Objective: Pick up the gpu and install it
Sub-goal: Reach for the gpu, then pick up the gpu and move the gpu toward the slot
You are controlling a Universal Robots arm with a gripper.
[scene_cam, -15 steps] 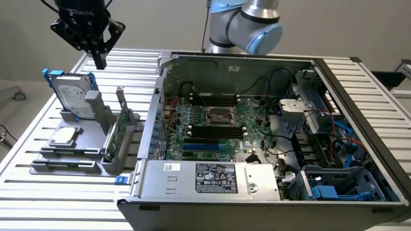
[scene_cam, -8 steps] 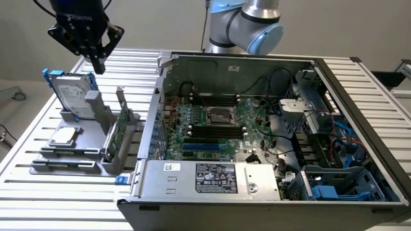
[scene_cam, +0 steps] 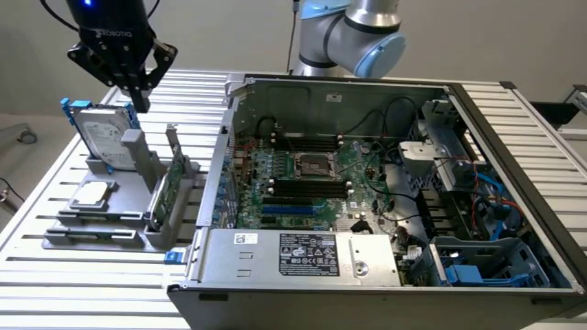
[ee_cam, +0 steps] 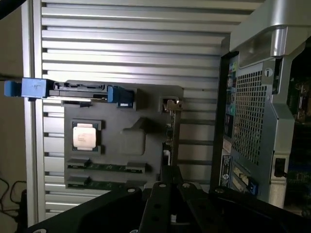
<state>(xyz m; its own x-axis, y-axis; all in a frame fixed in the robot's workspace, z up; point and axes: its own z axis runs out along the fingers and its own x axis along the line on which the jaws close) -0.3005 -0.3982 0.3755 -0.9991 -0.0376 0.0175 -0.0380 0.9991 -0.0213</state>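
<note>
Gpu point(scene_cam: 161, 198) top edge free, gripper point(scene_cam: 140, 103) apart

- The gpu point(scene_cam: 161, 192) stands edge-on in a grey holder point(scene_cam: 174, 230). The exterior view gives it as a green sliver, its lower edge sunk in the slot.
- In the wrist view the gpu point(ee_cam: 171, 127) is a thin strip, its near end hidden behind the dark pincer point(ee_cam: 168, 171).
- The pincer point(scene_cam: 139, 102) is cut at its upper body by the exterior view's top edge, as is the arm point(scene_cam: 353, 34).
- The computer case point(scene_cam: 367, 302) runs off that view's lower edge.
- The label point(scene_cam: 307, 253) on its silver box carries print too small to read.
</note>
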